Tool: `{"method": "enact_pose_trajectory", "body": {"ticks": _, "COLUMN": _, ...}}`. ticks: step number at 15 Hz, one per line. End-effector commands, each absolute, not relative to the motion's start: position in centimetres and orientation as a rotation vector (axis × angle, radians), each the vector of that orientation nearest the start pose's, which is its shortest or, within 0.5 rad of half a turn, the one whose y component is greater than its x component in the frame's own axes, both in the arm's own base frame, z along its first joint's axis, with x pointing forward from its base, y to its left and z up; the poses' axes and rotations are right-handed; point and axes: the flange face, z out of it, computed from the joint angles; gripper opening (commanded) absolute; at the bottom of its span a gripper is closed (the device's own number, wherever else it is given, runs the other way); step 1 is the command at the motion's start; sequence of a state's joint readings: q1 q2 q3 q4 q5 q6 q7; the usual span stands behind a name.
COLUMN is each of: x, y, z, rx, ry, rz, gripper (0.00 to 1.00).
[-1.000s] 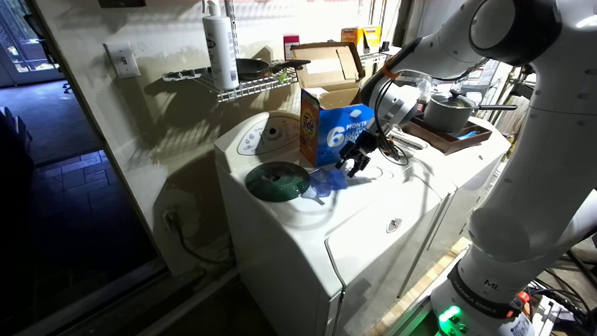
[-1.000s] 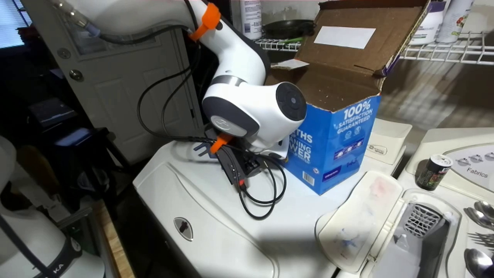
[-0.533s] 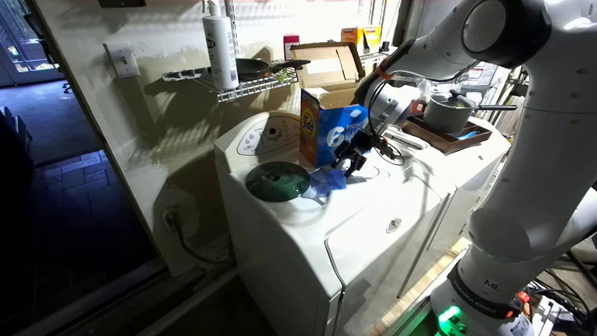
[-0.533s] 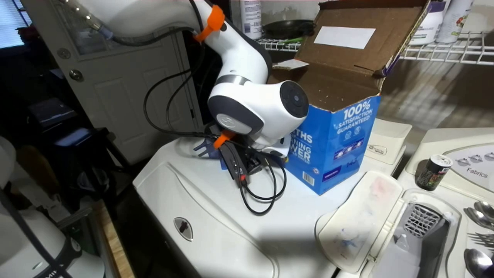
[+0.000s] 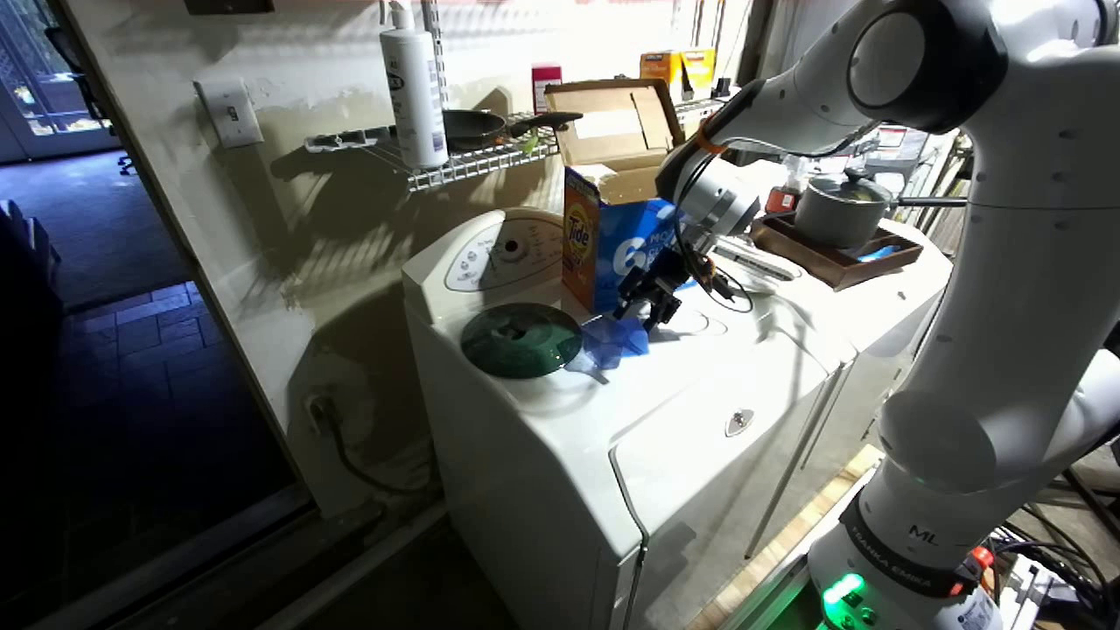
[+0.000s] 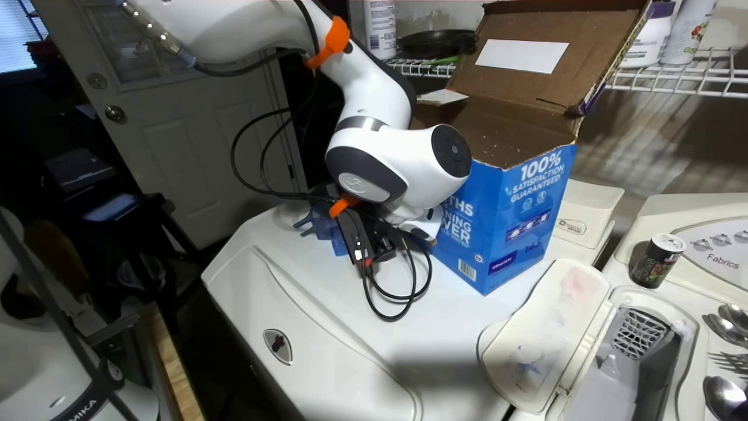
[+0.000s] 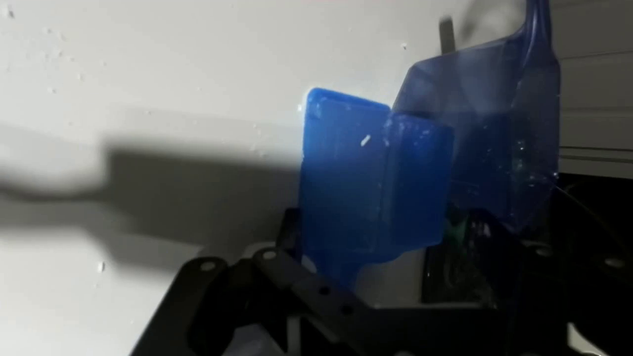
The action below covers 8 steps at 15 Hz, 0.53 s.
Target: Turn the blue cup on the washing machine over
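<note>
Spread claw (image 5: pixel 634 318) at the blue cup (image 7: pixel 366 183) on the washing machine (image 5: pixel 560 455)

The white top (image 5: pixel 665 389) runs from the cup to the front edge (image 5: pixel 739 453); a Tide box (image 5: pixel 612 254) stands close behind. Jaws well apart, the claw grips nothing; the cup shows between them in the wrist view (touching or not, unclear). Translucent blue plastic (image 7: pixel 479 94) and a dark green disc (image 5: pixel 521 341) lie alongside. Beyond, a wire shelf (image 5: pixel 486 164) holds a pan (image 5: pixel 472 129) and white bottle (image 5: pixel 416 105).
</note>
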State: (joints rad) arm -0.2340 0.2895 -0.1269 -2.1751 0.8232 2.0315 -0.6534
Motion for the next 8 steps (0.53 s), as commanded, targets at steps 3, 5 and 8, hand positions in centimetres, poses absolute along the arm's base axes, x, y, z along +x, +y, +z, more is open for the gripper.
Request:
{"method": "enact_pose_trajectory", "body": {"ticks": 3, "x": 51.63, "y": -14.40, "z": 23.94, "rx": -2.390, "ry": 0.365, "rz": 0.125, "gripper": 0.41}}
{"method": "enact_pose_trajectory", "body": {"ticks": 5, "x": 51.78, "y": -14.42, "z": 24.24, "rx": -2.379, "ry": 0.378, "rz": 0.135, "gripper": 0.30}}
{"method": "enact_pose_trajectory", "body": {"ticks": 8, "x": 51.90, "y": -14.53, "z": 24.71, "rx": -2.366, "ry": 0.387, "rz": 0.143, "gripper": 0.11}}
